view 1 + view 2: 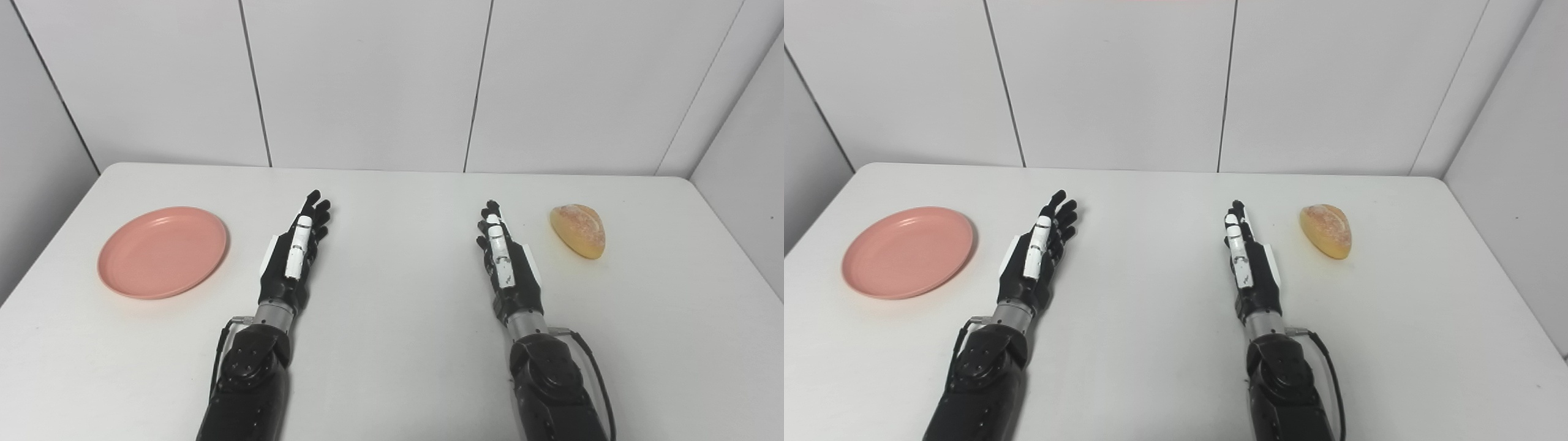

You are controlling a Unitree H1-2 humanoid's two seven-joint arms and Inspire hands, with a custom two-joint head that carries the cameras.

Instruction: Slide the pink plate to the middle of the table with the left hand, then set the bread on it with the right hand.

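A round pink plate (163, 252) lies flat on the left part of the white table (398, 361). A golden bread roll (578, 229) sits on the table's right part. My left hand (297, 251) is open, fingers stretched forward, a short gap to the right of the plate and not touching it. Left of the bread, my right hand (505, 257) is also open with straight fingers, apart from the roll. Neither hand holds anything.
White wall panels (367, 79) close off the table at the back and on both sides. The table's far edge (392, 168) runs along the back wall. Both black forearms come in from the bottom edge.
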